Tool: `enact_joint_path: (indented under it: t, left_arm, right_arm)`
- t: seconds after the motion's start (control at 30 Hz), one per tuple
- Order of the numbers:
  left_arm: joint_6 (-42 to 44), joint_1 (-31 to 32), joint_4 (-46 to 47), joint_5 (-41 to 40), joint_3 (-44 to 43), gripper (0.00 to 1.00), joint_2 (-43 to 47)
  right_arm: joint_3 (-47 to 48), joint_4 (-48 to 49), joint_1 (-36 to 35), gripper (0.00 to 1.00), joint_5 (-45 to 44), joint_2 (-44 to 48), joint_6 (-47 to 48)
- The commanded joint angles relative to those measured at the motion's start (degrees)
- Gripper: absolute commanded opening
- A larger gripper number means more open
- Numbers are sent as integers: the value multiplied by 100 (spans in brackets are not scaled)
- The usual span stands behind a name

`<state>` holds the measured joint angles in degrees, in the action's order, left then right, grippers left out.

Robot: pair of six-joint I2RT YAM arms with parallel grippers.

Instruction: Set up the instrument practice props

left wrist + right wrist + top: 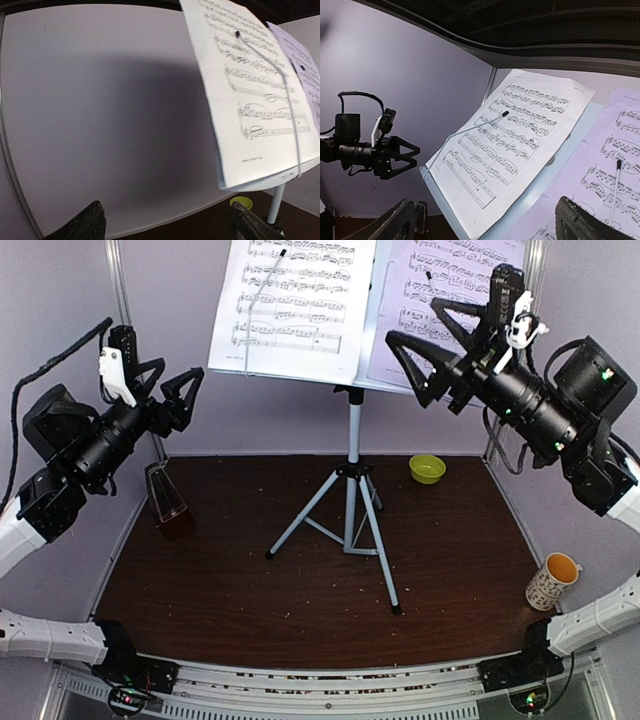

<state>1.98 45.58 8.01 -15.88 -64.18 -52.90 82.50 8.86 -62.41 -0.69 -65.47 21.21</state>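
The white music stand [352, 455] stands on its tripod mid-table. A white music sheet [295, 305] and a lavender one [440, 315] rest side by side on its desk, each under a thin wire arm. The dark-red metronome [168, 502] sits on the table at the left. My left gripper [183, 368] hangs open in the air, left of the white sheet and apart from it. High at the right, my right gripper [412, 320] is open in front of the lavender sheet [600, 175], holding nothing. Both sheets [255, 90] show in the left wrist view, right of the open left gripper [167, 220].
A small green bowl [427, 468] sits at the back right of the dark table. A patterned cup [552, 581] stands near the right edge. Pale walls [60, 300] close in the back and sides. The tripod legs [385, 560] spread toward the front.
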Motion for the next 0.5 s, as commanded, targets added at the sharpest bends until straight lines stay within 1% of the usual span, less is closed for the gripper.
enact_joint_path:
  t: [0.0,0.17,0.3,0.37,0.47]
  left_arm:
    - [-1450,-1094,-422,153,647,86,399]
    - [-2432,-2171,-785,370,1228,88,419]
    - [-2891,-2837,-1157,469,1367,90,195]
    - [-2963,-3111,-1406,287,1382,91,134]
    - [-3178,-3455,-1945,-350,1220,93,-92]
  right_arm:
    - [-810,-18,-149,98,344,424,-171]
    - [-1602,-48,-341,100,262,748,-283]
    - [-2116,-35,-414,100,137,883,-622]
    - [-2428,49,-412,100,64,908,-869]
    - [-2845,297,-427,100,-37,892,-1162]
